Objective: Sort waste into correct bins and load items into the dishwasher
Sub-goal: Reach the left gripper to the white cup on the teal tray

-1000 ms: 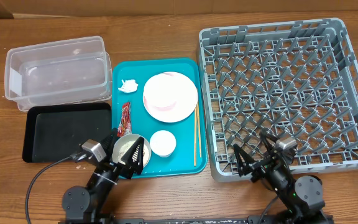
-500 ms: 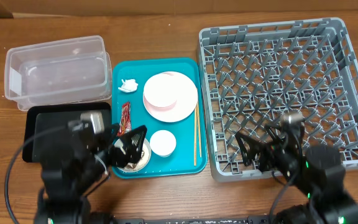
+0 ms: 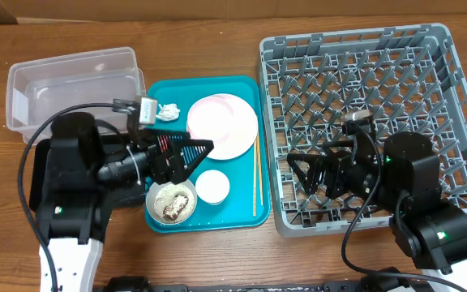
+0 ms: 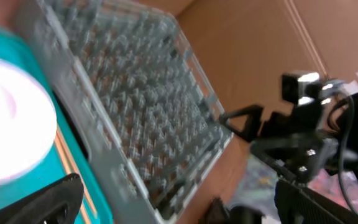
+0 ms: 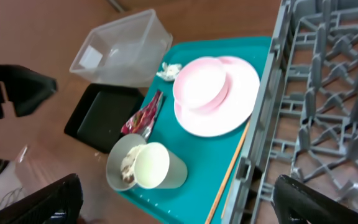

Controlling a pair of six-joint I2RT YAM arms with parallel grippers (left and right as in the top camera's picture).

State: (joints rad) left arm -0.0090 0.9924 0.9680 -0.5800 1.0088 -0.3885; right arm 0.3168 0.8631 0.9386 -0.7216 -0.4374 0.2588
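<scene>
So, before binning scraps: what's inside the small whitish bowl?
The small whitish bowl holds white rice-like food scraps with a brown lump; its bottom beneath them is hidden.

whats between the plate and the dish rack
The wooden chopsticks lie there, along the teal tray's right edge, between plate and rack, seen in the overhead view.

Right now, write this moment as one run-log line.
left gripper: open, over teal tray | right gripper: open, over dish rack | plate, cup, bowl, chopsticks: on tray
</scene>
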